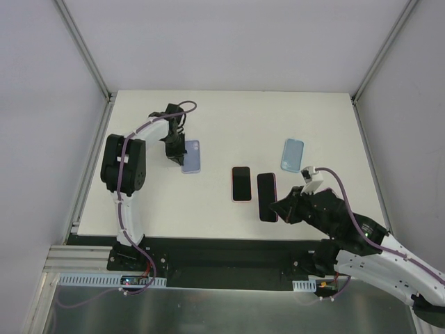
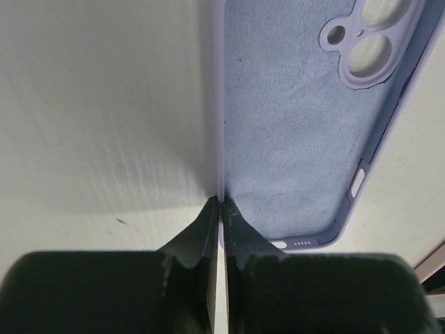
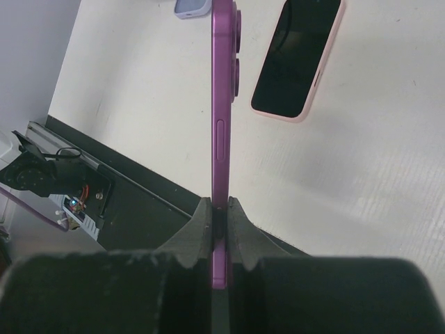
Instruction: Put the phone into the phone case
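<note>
From the top: the pink phone point(image 1: 240, 184) lies screen up around the middle of the table point(image 1: 229, 118), so I'll use it as the reference. Just to its right is the purple phone point(image 1: 266, 197), also screen up, with the right gripper point(image 1: 281, 209) on its near end. The lavender case point(image 1: 192, 156) is off to the pink phone's left and a bit further back, and the left gripper point(image 1: 172, 149) is right at its left edge. A blue case point(image 1: 293, 154) sits to the right of the pink phone and further back, with nothing touching it.

Left wrist: the left gripper point(image 2: 221, 202) is nearly shut, pinching just the thin side wall of the lavender case point(image 2: 299, 125). The case lies with its open side up, so you see the soft lining and the camera cutouts.

Right wrist: the right gripper point(image 3: 220, 209) is clamped tight on the purple phone point(image 3: 221, 104), seen edge-on. The pink phone point(image 3: 297, 56) lies flat just beside it. The purple one is off the table.
</note>
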### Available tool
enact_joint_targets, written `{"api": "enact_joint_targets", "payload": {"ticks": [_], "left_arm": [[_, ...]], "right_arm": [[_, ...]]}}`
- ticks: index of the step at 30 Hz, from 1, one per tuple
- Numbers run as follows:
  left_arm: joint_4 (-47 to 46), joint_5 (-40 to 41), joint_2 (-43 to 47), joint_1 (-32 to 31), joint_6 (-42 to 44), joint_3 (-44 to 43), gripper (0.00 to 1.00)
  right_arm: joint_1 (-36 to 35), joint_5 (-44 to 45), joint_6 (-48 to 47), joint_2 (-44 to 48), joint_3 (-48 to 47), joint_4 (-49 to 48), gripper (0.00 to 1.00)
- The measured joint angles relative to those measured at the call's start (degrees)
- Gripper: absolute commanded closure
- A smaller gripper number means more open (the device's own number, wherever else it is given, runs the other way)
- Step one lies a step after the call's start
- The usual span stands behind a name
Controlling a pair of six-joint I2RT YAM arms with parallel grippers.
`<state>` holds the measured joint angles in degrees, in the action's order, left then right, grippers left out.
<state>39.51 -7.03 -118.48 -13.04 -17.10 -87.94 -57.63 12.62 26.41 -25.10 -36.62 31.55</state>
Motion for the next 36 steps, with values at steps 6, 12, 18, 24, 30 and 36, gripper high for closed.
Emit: {"api": "enact_joint_targets", "payload": {"ticks": [6, 12, 18, 24, 30, 36], "left_arm": [[0.1, -1.3, 5.1, -2.8, -2.1, 6.5, 1.00], [-0.2, -1.9, 12.3, -6.3, -5.8, 15.1, 1.00], [-1.8, -1.9, 17.1, -11.5, -10.0, 22.6, 1.00], [-4.8, -2.8, 18.9, -14.4, -13.4, 28.1, 0.73], [-7.3, -6.5, 21.9, -15.2, -16.0, 30.5, 0.29], [-8.0, -6.2, 29.9, -15.1, -16.8, 30.5, 0.65]], "right_arm": [[0.0, -0.1, 0.2, -3.0, 0.0, -0.7, 0.96], [0.0, -1.1, 0.9, -7.2, 0.0, -3.1, 0.96], [-0.1, -1.4, 1.6, -12.1, 0.0, -5.7, 0.97], [-0.2, -1.5, 1.9, -17.5, -0.7, -7.8, 0.97], [-0.3, -1.4, 2.1, -22.0, -1.8, -9.7, 0.97], [-0.3, -1.4, 1.8, -30.6, -6.6, -12.2, 0.98]]}}
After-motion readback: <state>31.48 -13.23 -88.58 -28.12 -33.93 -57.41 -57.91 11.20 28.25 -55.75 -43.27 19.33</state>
